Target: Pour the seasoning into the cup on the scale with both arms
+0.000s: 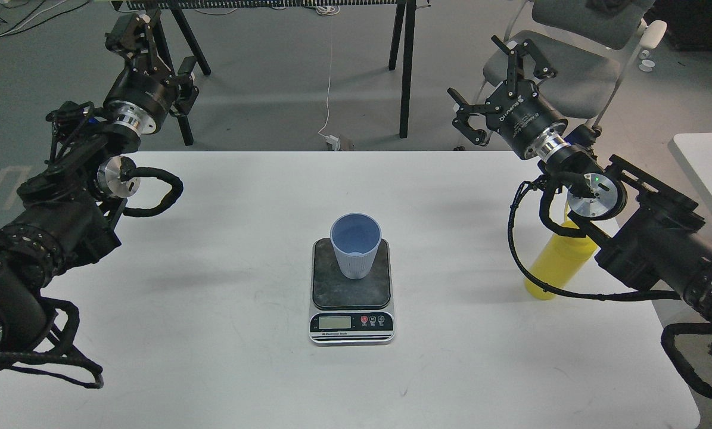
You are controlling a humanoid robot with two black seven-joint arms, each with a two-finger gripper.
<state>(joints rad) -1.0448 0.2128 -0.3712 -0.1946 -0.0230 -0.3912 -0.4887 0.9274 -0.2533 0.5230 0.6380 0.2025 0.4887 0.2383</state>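
Note:
The light blue ribbed cup stands upright on the dark platform of the small scale at the middle of the white table. The yellow seasoning bottle stands at the table's right side. Its top and nozzle are hidden behind my right arm. My right gripper is open and empty, raised beyond the table's far edge, up and left of the bottle. My left gripper is open and empty, raised beyond the far left corner, far from the cup.
A grey chair stands behind the table at the back right, close to my right gripper. Black table legs stand at the back. A second white table is at the right edge.

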